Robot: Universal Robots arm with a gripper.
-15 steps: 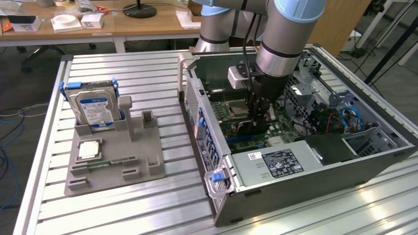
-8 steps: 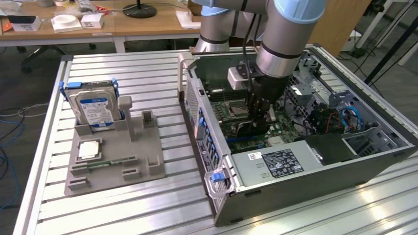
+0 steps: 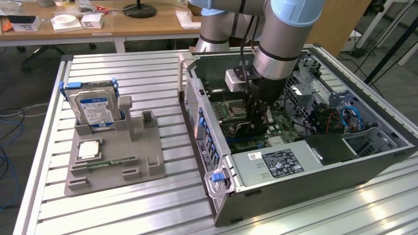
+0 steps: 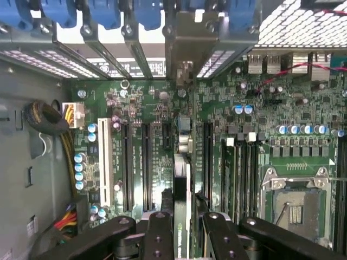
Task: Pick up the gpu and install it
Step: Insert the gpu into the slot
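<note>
My gripper (image 3: 257, 122) reaches down into the open computer case (image 3: 313, 188), just over the motherboard (image 3: 228, 107). It is shut on the gpu (image 4: 182, 181), a thin dark card seen edge-on between the two black fingers (image 4: 158, 238). The card stands upright over the green board, between two long black expansion slots (image 4: 147, 162). Its silver bracket end (image 4: 184, 51) sits at the case's rear slot openings. In the exterior view the gpu (image 3: 243, 129) is a dark shape under the fingers, low against the board; whether it is seated in a slot I cannot tell.
A grey fixture (image 3: 147, 164) on the slatted table holds a hard drive (image 3: 97, 106), a processor chip (image 3: 89, 149) and a memory stick (image 3: 107, 164). Inside the case are the power supply (image 3: 277, 162), drive cages, cables, the processor socket (image 4: 295, 208) and blue slot clips (image 4: 103, 11).
</note>
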